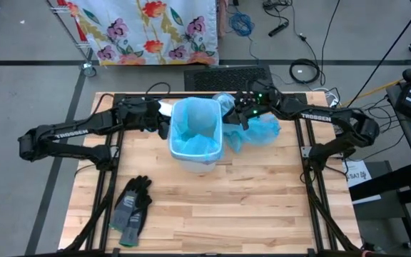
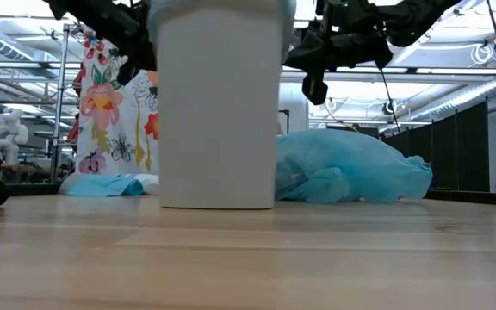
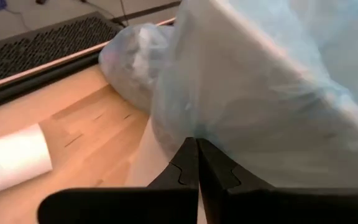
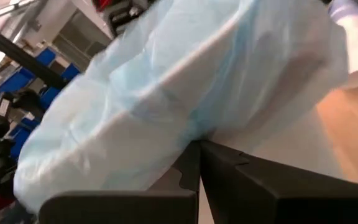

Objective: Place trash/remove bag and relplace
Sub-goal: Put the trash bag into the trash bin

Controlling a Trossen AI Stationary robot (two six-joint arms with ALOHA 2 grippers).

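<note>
My fingers are pressed together on both sides of the white bin [image 1: 195,153]: the left gripper [image 1: 164,127] pinches the thin blue liner [image 1: 196,123] at the bin's left rim, the right gripper [image 1: 240,114] grips the liner's edge at the right rim. In each wrist view the dark tips meet with blue film bunched just ahead of them, so I judge both pinches are on the bag and not on the bin wall.

The bin stands upright at the table's [image 1: 262,214] back centre, mouth up, its long axis vertical. No loose trash shows anywhere on the table. A filled, translucent bag [image 1: 223,102] lies behind the bin, and a slack heap of blue bags [image 1: 259,132] lies just beside it on my right.

The film looks feather-light, limp and slippery; it should stretch, slide off a rim and tear if snagged. The best hold is likely the folded cuff over the rim, both sides kept taut together.

A white roll [image 3: 11,160] lies on the left, near the back. Dark grey gloves [image 1: 133,207] lie together at the front left.
</note>
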